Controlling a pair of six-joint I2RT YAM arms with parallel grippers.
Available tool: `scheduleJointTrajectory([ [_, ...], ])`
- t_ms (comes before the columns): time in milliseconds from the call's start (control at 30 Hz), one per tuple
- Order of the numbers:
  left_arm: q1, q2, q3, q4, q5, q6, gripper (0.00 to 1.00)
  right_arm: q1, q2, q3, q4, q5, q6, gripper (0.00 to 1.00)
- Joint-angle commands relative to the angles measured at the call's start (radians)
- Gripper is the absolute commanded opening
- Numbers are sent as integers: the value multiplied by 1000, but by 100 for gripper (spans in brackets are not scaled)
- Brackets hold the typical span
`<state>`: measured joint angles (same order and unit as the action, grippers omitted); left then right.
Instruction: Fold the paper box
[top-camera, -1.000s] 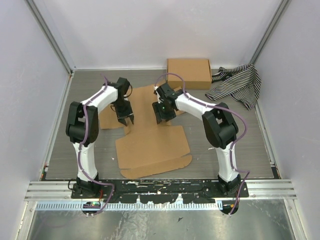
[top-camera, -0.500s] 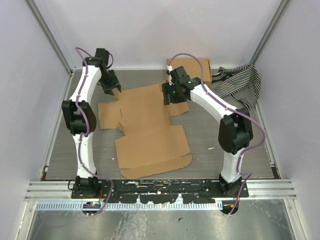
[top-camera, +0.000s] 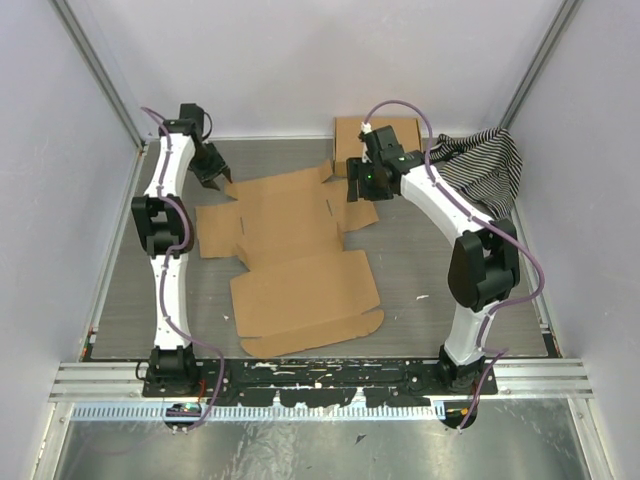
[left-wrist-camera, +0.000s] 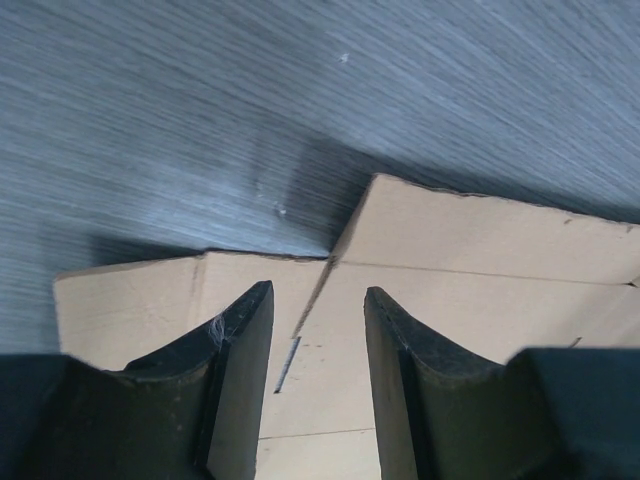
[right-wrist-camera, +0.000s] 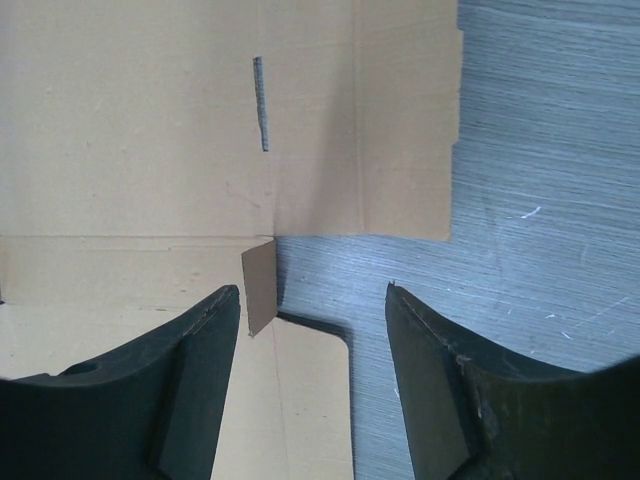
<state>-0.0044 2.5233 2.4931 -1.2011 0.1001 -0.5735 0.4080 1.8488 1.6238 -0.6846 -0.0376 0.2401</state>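
The paper box (top-camera: 295, 255) is a flat brown die-cut cardboard sheet lying unfolded on the grey table, flaps spread. My left gripper (top-camera: 213, 176) hovers open over its far left corner; in the left wrist view the fingers (left-wrist-camera: 245, 340) frame the sheet's corner and a slot (left-wrist-camera: 286, 362). My right gripper (top-camera: 361, 190) hovers open over the sheet's far right edge; the right wrist view shows the sheet (right-wrist-camera: 150, 140), a small raised tab (right-wrist-camera: 258, 287) and a rounded flap between my fingers (right-wrist-camera: 215, 330). Neither gripper holds anything.
A fully formed brown cardboard box (top-camera: 380, 135) stands at the back, behind my right arm. A black-and-white striped cloth (top-camera: 480, 165) lies at the back right. Walls and metal rails bound the table on three sides.
Both arms have stretched from the middle of the sheet out to its far corners, the left gripper to the back left, the right gripper to the back right. The sheet has not moved.
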Motion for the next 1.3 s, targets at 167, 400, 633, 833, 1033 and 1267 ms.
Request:
scheduleJointTrajectory([
  [167, -5, 52, 25, 65, 50, -25, 47, -34, -79, -18, 5, -7, 13, 65],
  [400, -6, 52, 18, 77, 66, -12, 0, -40, -59, 1, -1, -27, 24, 65],
  [633, -6, -159, -108, 189, 67, 96, 0, -52, -25, 80, -15, -70, 14, 65],
  [833, -8, -399, -309, 366, 105, 140, 0, -56, -2, 183, -40, -78, -17, 66],
  [1033, -43, -657, -626, 659, 146, 233, 0, -66, -11, 272, -70, -66, -53, 66],
  [1267, -109, -875, -935, 870, 178, 387, 0, -69, -78, 317, -86, -44, -116, 66],
])
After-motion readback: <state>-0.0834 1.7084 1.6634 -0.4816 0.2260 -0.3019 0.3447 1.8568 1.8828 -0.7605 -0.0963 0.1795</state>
